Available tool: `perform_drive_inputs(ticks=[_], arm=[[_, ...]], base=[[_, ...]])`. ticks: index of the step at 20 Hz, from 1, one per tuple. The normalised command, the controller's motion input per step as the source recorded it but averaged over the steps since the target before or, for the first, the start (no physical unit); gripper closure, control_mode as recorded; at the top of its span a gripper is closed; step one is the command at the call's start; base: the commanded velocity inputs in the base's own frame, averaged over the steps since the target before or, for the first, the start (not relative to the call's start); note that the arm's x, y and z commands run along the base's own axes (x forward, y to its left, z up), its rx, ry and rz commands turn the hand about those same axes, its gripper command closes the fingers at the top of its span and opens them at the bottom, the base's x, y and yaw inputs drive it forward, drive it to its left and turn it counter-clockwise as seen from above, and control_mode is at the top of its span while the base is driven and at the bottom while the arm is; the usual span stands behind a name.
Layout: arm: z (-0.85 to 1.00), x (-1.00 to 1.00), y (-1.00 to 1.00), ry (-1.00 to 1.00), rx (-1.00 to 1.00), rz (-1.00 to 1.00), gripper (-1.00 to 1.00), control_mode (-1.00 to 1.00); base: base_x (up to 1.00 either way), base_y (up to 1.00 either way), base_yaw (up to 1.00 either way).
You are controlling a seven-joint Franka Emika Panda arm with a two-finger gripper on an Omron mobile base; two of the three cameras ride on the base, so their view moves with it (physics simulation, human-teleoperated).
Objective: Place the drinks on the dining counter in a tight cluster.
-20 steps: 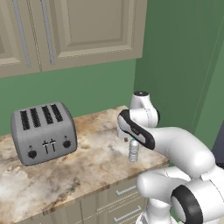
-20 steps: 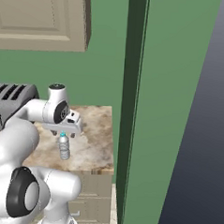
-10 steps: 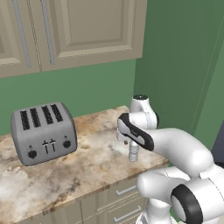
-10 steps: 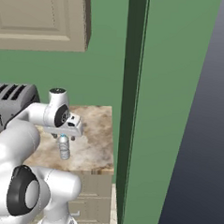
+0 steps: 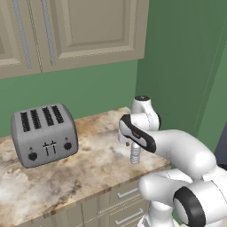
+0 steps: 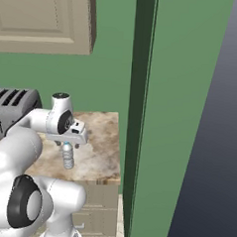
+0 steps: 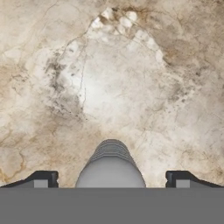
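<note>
Hand view: gripper (image 7: 111,179) jaws spread wide, straddling the upright water bottle (image 7: 111,166), gripping nothing; an off-centre close could topple it.

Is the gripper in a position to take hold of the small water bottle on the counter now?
Probably yes. The gripper is open and sits directly above the water bottle, with one fingertip on each side of its cap in the hand view. Nothing else stands close to it on the marbled counter; the toaster is well apart.
</note>
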Motion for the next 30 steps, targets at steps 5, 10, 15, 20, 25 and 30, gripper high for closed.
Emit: perform_drive_inputs(ticks=[5,10,15,20,25,30], arm=[[0.0,0.0,0.0,0.0,0.0,0.0,1.0,-1.0],[0.0,0.0,0.0,0.0,0.0,0.0,1.0,-1.0],[0.08,-0.12,0.0,-0.02,0.0,0.0,1.0,-1.0],[0.63,-0.67,0.0,-0.12,0.01,0.0,1.0,-1.0],[0.69,-0.64,0.0,-0.07,0.0,0.0,1.0,-1.0],[0.69,-0.4,0.0,-0.04,0.0,0.0,1.0,-1.0]], base=[[0.0,0.0,0.0],[0.0,0.0,0.0],[0.0,0.0,0.0],[0.0,0.0,0.0],[0.0,0.0,0.0],[0.0,0.0,0.0]])
